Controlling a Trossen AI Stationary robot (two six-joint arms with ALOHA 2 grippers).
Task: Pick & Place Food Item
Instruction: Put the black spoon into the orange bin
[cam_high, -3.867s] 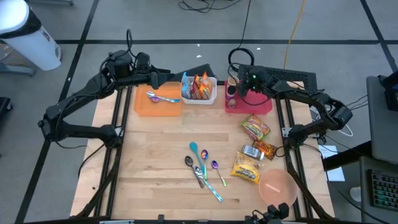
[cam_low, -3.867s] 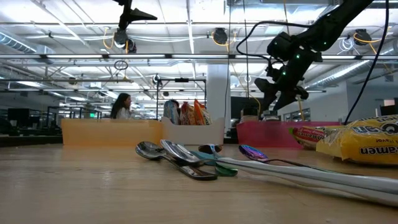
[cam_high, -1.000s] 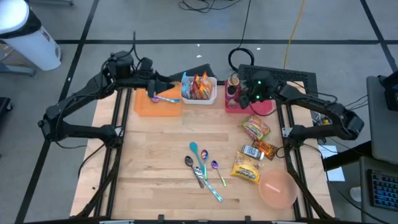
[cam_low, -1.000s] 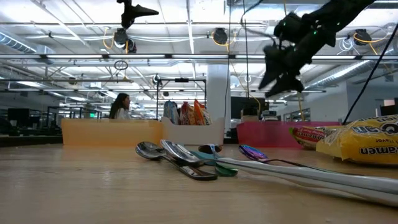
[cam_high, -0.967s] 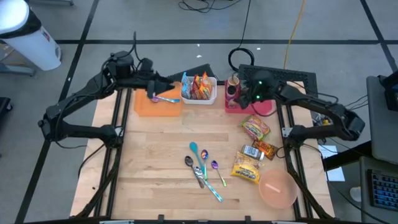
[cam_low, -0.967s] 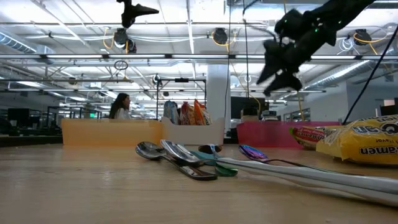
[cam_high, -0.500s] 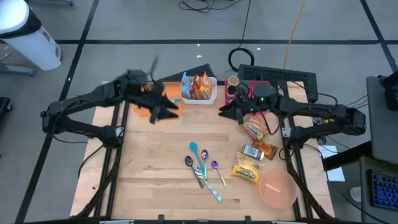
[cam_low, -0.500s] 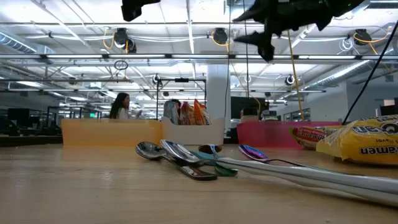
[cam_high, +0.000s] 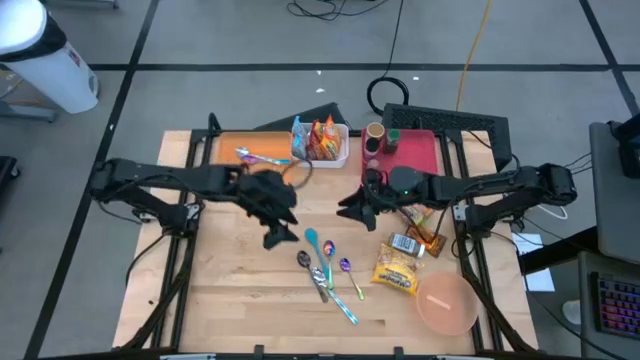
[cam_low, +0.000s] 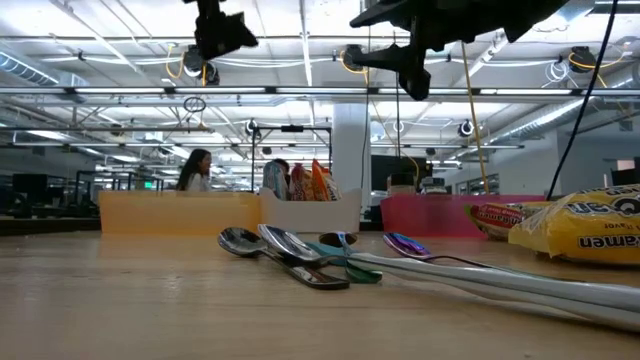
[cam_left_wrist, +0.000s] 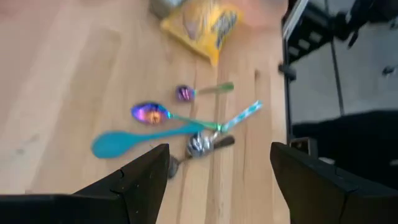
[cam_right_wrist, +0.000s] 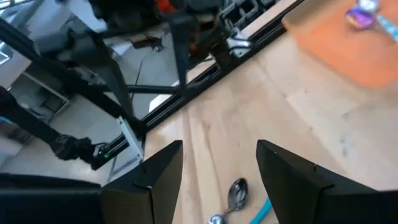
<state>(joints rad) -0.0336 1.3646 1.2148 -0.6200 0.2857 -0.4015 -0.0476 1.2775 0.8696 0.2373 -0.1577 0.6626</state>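
Observation:
A yellow noodle packet (cam_high: 395, 270) lies flat on the wooden table at the near right, and shows too in the left wrist view (cam_left_wrist: 199, 25). A small jar and an orange snack packet (cam_high: 412, 242) lie just beyond it. A red and green packet (cam_low: 500, 213) lies partly under my right arm. My left gripper (cam_high: 278, 232) hangs open over the table's middle, left of a cluster of spoons (cam_high: 325, 265); nothing is between its fingers (cam_left_wrist: 217, 155). My right gripper (cam_high: 345, 210) hangs open above the middle, left of the packets, its fingers (cam_right_wrist: 219, 149) bare.
A white basket of snack bags (cam_high: 320, 140) stands at the far middle. Left of it is an orange tray (cam_high: 250, 152) holding a spoon, right of it a pink tray (cam_high: 415, 145) with a cup. A pink bowl (cam_high: 445, 303) sits at the near right corner.
Both arms have swung in from the far trays. My left gripper has left the orange tray, come toward the near edge and the middle, sunk and tipped downward. My right gripper has left the pink tray and gone toward the table's left and middle. Both stay open.

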